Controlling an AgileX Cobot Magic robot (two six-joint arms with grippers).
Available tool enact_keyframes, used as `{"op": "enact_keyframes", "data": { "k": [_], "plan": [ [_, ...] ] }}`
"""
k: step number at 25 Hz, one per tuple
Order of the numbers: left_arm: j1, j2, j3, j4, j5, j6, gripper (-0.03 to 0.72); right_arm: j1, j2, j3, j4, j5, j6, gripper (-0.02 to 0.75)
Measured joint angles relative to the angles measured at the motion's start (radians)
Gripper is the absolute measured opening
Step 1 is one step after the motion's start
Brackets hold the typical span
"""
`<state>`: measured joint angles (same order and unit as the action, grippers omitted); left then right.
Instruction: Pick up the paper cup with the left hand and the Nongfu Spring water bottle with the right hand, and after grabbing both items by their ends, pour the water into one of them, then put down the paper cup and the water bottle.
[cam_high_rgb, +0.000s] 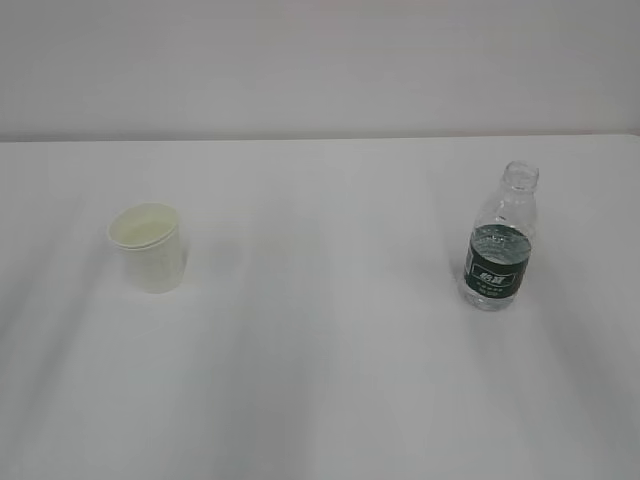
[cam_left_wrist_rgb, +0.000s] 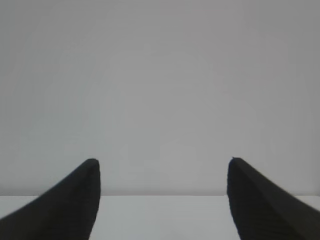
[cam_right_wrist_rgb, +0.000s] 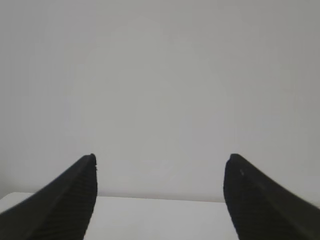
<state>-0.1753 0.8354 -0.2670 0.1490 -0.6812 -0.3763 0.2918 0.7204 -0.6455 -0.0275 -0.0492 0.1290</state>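
In the exterior view a small cream-white paper cup (cam_high_rgb: 148, 246) stands upright on the left of the white table. On the right stands the clear, capless Nongfu Spring water bottle (cam_high_rgb: 499, 240) with its dark green label; water fills it to about the top of the label. Neither arm shows in that view. The left wrist view shows my left gripper (cam_left_wrist_rgb: 162, 162) open, its black fingers wide apart with nothing between them, facing a grey wall. My right gripper (cam_right_wrist_rgb: 160, 159) is likewise open and empty in the right wrist view. Cup and bottle are out of both wrist views.
The white table (cam_high_rgb: 320, 340) runs back to a pale grey wall (cam_high_rgb: 320, 60). Its far edge shows low in both wrist views.
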Motion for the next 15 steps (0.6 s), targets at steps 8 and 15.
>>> {"op": "enact_keyframes", "data": {
  "k": [8,15],
  "plan": [
    [0.0,-0.25,-0.034,0.008,0.301,-0.007,0.566,0.0,-0.149,-0.059,-0.033,0.187,0.0,0.589],
    [0.0,-0.389,-0.2,0.041,0.661,-0.007,0.54,0.0,-0.262,-0.069,-0.051,0.365,-0.002,0.589]
  ]
}}
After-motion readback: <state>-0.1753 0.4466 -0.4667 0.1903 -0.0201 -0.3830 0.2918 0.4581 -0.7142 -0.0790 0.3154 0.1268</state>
